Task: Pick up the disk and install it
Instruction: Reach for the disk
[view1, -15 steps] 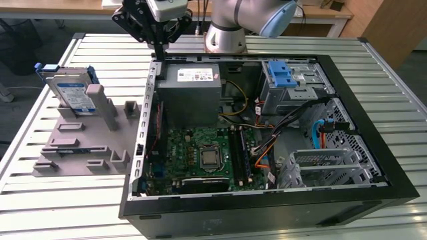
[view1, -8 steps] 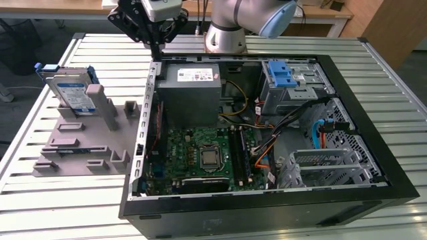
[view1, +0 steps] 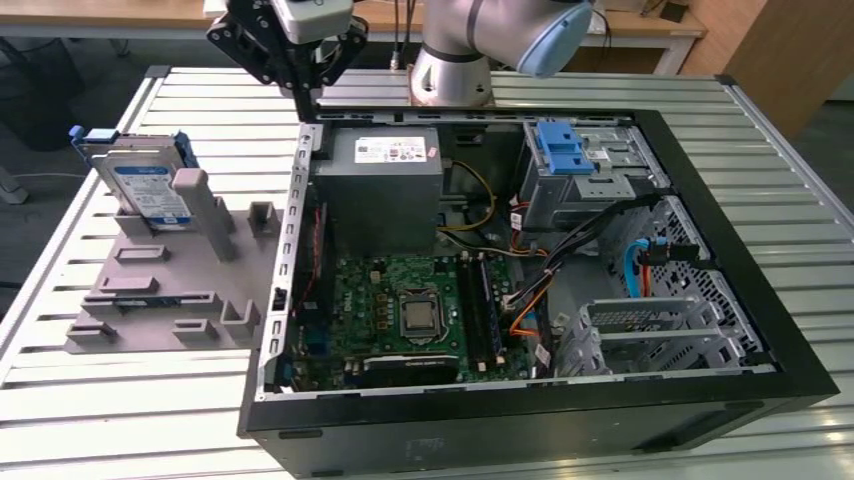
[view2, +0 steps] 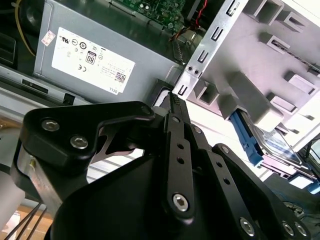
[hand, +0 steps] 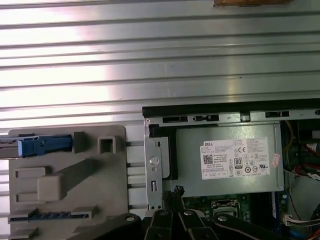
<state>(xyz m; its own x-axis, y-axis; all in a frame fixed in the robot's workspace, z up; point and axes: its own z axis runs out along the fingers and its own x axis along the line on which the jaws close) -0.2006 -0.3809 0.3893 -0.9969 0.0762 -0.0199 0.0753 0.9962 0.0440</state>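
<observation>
Tool (view1: 307, 108) closed and empty over a corner of the open case (view1: 534, 440).
The fingers (view2: 175, 130) are pressed together with nothing between them, and their tips are held just above the case edge beside the power supply (view1: 387, 190). The disk (view1: 139, 180) is stood on edge in the grey holder (view1: 160, 285) on the slatted worktop (view1: 120, 420), at the exterior view's left of the case and well apart from the tool. In the first wrist view the disk (hand: 45, 145) is seen edge-on.
</observation>
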